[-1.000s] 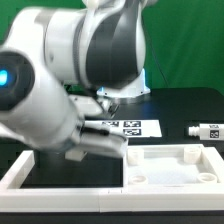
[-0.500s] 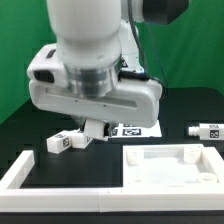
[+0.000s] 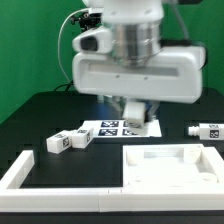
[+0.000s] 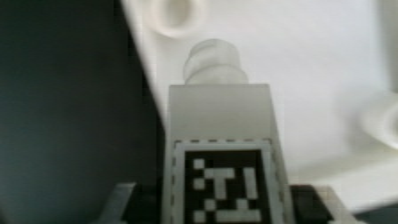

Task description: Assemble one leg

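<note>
In the wrist view my gripper is shut on a leg, a white post with a black-and-white tag. Its threaded end points away from the jaws. Dark fingers press on both of its sides. Below it lies a flat white panel with a hole just beyond the threaded end. In the exterior view the gripper hangs under the big arm, above the table's middle, and the held leg shows blurred between its fingers. Two more legs lie at the exterior view's left, and another leg at its right.
The marker board lies on the black table behind the gripper. A white raised frame runs along the front, and the white square panel sits inside it at the exterior view's right. A green backdrop stands behind.
The arm has swung from the exterior view's left to its middle and turned, so the gripper now hangs right of the two lying legs, which show again.
</note>
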`<action>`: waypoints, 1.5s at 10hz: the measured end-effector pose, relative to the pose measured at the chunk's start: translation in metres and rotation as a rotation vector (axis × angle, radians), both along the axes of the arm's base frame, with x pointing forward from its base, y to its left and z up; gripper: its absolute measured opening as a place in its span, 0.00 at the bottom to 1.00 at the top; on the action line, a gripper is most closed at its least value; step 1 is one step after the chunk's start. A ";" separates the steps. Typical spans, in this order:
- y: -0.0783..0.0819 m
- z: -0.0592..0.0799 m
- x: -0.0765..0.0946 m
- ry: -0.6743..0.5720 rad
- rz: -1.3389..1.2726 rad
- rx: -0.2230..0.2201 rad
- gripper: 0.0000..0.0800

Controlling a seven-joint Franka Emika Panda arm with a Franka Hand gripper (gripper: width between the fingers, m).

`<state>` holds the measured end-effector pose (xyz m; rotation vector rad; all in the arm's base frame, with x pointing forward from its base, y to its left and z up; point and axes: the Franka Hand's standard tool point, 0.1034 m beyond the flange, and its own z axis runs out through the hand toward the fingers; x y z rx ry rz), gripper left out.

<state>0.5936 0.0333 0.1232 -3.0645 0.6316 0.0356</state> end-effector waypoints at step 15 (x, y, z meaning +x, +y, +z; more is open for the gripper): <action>0.056 -0.021 0.033 -0.506 0.173 -0.083 0.36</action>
